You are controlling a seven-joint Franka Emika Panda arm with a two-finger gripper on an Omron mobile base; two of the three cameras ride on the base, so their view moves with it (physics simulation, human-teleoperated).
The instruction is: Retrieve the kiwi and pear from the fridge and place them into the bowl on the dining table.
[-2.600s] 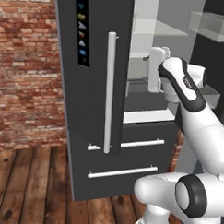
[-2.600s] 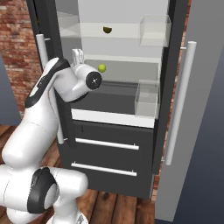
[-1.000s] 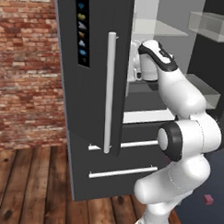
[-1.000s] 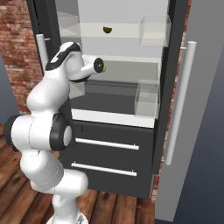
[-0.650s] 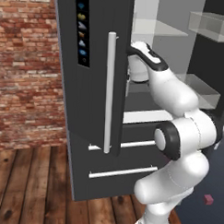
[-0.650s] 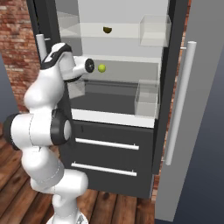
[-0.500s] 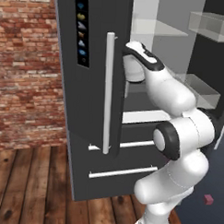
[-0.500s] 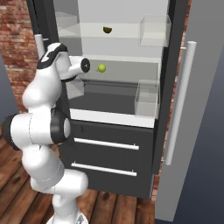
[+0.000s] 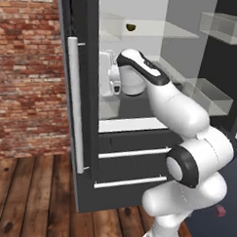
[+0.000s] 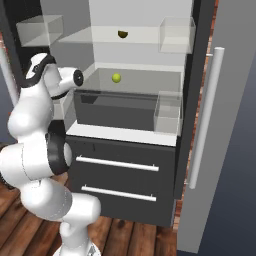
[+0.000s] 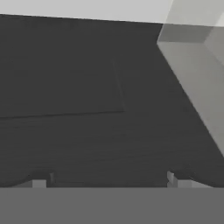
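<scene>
The fridge [image 9: 86,114] stands open, its glass shelves lit. The kiwi [image 10: 122,34], a dark oval, lies on the upper shelf and is also the small dark fruit [image 9: 130,27] in the left base view. One shelf lower rests the yellow-green pear [image 10: 116,77]. My gripper [image 9: 110,83] is at the inner side of the open left door, at about that lower level, well left of the pear. In the hand view my gripper [image 11: 109,183] is open, its tips wide apart with nothing between them, facing a dark surface. The bowl and dining table are out of view.
Clear door bins [image 10: 167,112] hang on the right door, another [image 10: 176,34] higher up. Long white bar handles [image 9: 74,104] run down the doors. Two dark drawers [image 10: 125,150] sit below the shelves. A brick wall [image 9: 24,77] and wood floor lie to the left.
The arm has swung left in front of the fridge, carrying the hand from left of the pear outward with the left door, which now stands wider open. The pear now shows uncovered. The fruits have not moved.
</scene>
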